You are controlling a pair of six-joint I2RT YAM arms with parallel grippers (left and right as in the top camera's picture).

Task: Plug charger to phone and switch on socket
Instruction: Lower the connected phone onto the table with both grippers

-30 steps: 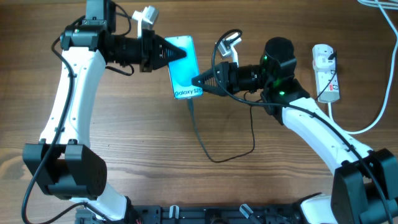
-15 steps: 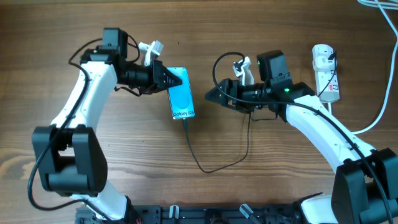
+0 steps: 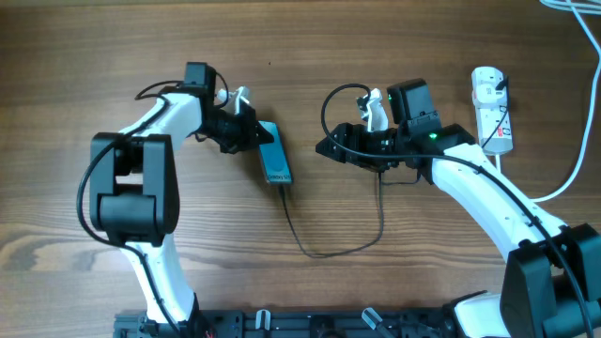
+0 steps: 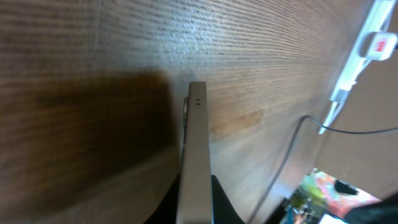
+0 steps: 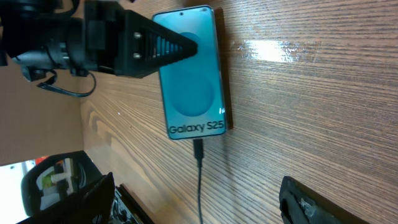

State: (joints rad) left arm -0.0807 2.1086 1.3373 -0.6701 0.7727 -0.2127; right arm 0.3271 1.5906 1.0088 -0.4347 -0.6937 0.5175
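Observation:
The phone (image 3: 276, 155), with its teal screen and "Galaxy S25" text, is tilted up on a long side with the screen turned to the right. My left gripper (image 3: 258, 137) is shut on its upper end. In the left wrist view I see only the phone's thin edge (image 4: 196, 143) between my fingers. The charger, a thin black cable (image 3: 319, 252), is plugged into the phone's lower end (image 5: 198, 149). My right gripper (image 3: 324, 148) is open and empty, a short way right of the phone (image 5: 189, 74). The white socket (image 3: 492, 108) lies at the far right.
The black cable loops across the table below both grippers and up towards my right arm. A thicker white cable (image 3: 573, 178) curves along the right edge past the socket. The socket also shows in the left wrist view (image 4: 380, 43).
My left gripper has carried the phone down and tipped it from flat onto its side. My right gripper has let go and drawn back to the right. The cable stays plugged in.

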